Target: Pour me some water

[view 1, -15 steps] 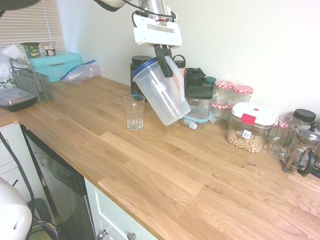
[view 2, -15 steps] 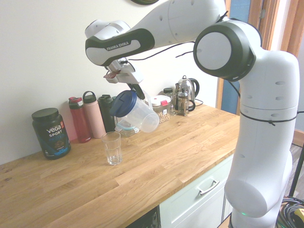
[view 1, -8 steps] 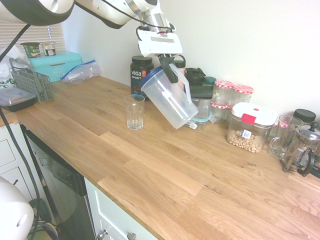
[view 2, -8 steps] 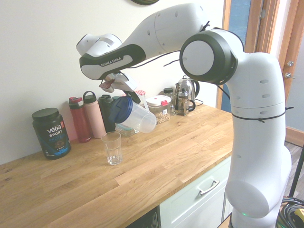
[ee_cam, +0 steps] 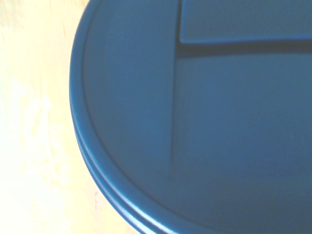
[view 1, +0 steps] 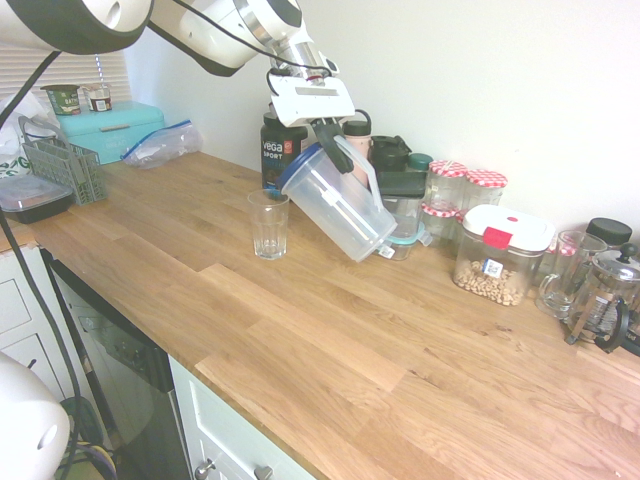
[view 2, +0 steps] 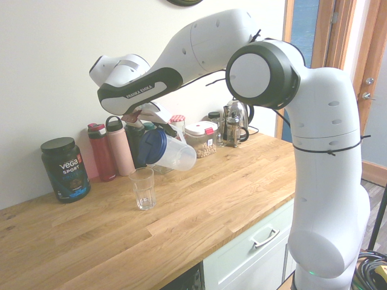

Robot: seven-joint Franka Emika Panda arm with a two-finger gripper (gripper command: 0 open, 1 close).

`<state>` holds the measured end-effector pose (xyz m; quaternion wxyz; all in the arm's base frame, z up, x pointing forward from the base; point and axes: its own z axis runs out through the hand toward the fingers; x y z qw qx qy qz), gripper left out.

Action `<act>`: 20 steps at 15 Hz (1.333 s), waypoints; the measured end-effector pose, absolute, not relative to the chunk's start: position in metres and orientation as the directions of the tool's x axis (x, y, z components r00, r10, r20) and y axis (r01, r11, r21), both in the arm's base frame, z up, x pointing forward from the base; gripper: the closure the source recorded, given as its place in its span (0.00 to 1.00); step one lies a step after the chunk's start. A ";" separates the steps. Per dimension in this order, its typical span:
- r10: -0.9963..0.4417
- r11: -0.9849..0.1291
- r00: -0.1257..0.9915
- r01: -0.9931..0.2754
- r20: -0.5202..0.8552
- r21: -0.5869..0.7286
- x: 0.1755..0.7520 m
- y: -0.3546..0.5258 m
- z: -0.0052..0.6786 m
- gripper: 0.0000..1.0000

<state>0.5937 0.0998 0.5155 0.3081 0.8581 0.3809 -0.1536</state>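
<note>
A: Counting, left to right: one glass [view 1: 268, 223] sitting centre-left, one blue-lidded pitcher [view 1: 335, 203] tilting just right of it.

B: Gripper [view 1: 333, 146]?

A: Clamping closed on the pitcher's handle, upper centre. Water: too clear, can't tell; pitcher hanging just below the claw.
</note>
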 end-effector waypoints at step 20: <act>0.306 -0.949 0.951 0.301 -0.044 -0.095 0.486 -0.139 0.649 1.00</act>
